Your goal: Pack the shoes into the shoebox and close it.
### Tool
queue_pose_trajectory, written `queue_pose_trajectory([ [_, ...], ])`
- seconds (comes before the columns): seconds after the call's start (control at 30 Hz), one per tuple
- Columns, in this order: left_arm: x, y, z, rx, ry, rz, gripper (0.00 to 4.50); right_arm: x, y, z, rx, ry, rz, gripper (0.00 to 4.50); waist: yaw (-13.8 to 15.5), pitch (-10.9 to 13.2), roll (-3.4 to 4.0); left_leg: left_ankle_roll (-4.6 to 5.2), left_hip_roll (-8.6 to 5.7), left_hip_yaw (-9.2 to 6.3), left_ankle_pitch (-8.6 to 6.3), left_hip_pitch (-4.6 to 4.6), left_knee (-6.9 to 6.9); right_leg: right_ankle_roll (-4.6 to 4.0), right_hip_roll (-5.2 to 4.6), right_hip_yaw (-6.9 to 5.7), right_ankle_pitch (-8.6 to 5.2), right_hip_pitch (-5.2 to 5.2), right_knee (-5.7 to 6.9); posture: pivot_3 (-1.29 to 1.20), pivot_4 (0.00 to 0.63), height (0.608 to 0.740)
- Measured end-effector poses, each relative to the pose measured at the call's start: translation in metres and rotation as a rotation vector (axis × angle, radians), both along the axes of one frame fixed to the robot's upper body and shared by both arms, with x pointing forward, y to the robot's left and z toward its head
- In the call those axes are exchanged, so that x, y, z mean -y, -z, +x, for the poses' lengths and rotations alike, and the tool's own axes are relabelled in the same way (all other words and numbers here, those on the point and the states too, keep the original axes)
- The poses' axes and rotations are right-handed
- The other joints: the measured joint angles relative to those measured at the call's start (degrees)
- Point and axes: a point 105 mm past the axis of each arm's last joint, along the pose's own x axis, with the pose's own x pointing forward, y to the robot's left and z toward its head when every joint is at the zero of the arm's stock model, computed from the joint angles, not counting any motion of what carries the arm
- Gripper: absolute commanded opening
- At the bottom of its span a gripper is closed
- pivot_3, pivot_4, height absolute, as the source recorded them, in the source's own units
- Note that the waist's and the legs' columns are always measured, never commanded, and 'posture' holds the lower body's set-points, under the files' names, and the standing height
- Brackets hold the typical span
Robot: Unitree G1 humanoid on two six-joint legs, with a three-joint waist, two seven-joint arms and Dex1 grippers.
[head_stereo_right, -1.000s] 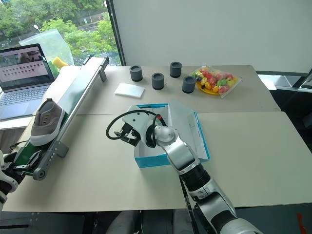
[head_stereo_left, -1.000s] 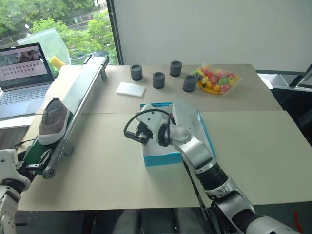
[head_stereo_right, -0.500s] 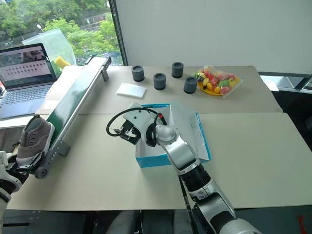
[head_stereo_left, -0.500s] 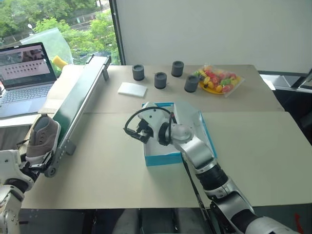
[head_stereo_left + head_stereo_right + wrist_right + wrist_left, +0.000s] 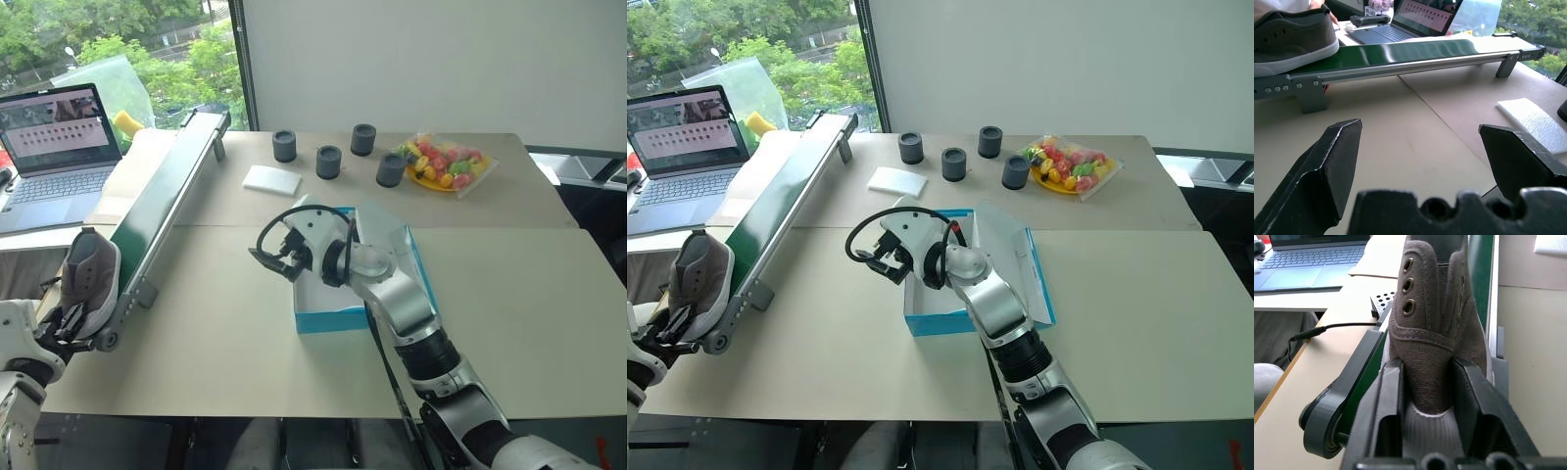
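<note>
That grey-brown canvas shoe [image 5: 1435, 333] at the low end of the green conveyor belt [image 5: 162, 196] looks light and squishy, so the left claw [image 5: 1425, 396] clamped on its soft toe seems about right, while the right claw [image 5: 1425, 161] hangs wide apart by the stiff blue cardboard shoebox [image 5: 333, 318] mid-worktop [image 5: 225, 333].

The tan table [image 5: 225, 333] carries a green conveyor [image 5: 162, 201], blue shoebox [image 5: 333, 318], white pad [image 5: 269, 179], four cups [image 5: 329, 162] and fruit [image 5: 446, 164].
</note>
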Motion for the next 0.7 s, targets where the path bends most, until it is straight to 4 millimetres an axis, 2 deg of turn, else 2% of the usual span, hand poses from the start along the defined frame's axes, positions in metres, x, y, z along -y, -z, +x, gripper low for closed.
queue_pose_trajectory([
  [0.03, 0.0003, 0.0, -0.0001, -0.001, 0.001, 0.0, 0.19, 0.0002, 0.0002, 0.0001, -0.003, 0.001, 0.0, 4.5, 0.1, 0.0, 0.0, 0.0, 0.0, 0.0, 0.0, 0.0, 0.0, 0.0, 0.0, 0.0, 0.0, 0.0, 0.0, 0.0, 0.15, 0.74],
  [0.7, 0.0011, -0.0006, 0.0039, -0.004, -0.012, 0.017, 0.09, 0.0021, 0.0002, 0.0021, -0.008, 0.018, 0.001, 4.5, 0.1, 0.0, 0.0, 0.0, 0.0, 0.0, 0.0, 0.02, 0.0, 0.0, 0.01, 0.0, 0.0, 0.01, 0.01, 0.0, 0.15, 0.74],
])
